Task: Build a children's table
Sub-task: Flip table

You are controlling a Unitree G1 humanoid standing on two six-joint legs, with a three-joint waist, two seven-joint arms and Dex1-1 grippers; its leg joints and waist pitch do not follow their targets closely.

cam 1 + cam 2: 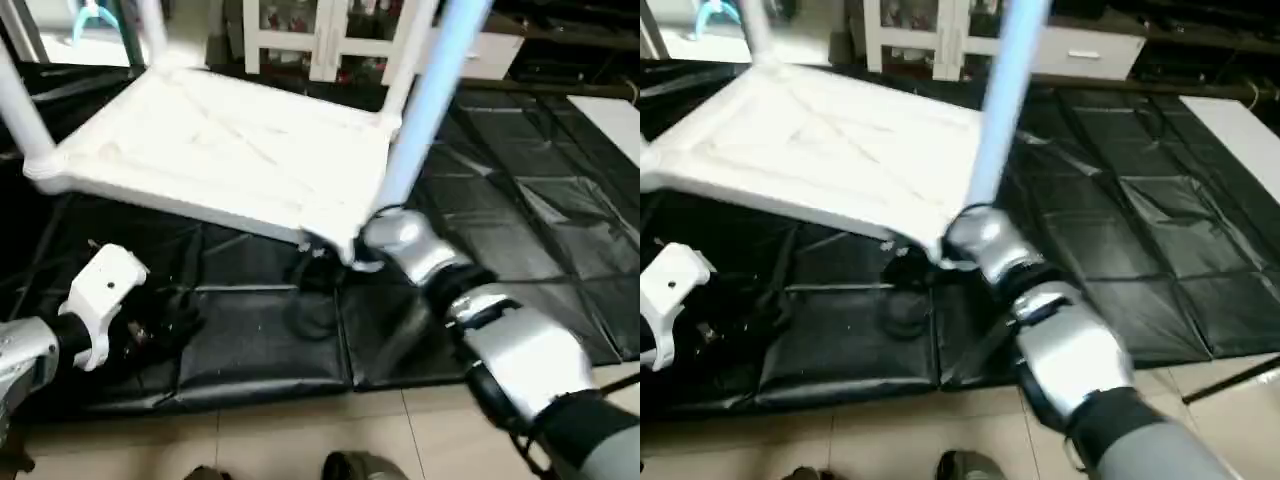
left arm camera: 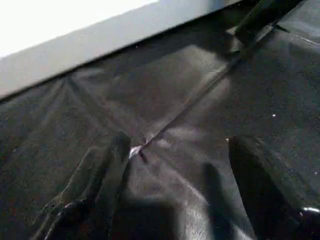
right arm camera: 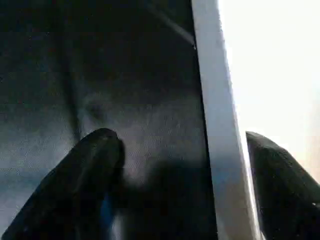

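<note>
Table top (image 1: 215, 155) lies upside down on black sheet (image 1: 520, 230), legs up, leg (image 1: 425, 95) at 1 o'clock. Right gripper (image 3: 175, 165) spread wide astride its rim, probably not clamped; left gripper (image 2: 175, 185) open, empty. Risk: the top slips off, dropping.

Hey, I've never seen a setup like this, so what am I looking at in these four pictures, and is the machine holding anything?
A humanoid robot is assembling a children's table. Two pictures look down from its head; two look along each wrist. The white table top lies upside down on a black sheet covering a work table, with legs standing up from its corners. The left pincer is open over the sheet, holding nothing. The right pincer sits at the top's near corner, its fingers either side of the white edge; whether they grip it is unclear.
</note>
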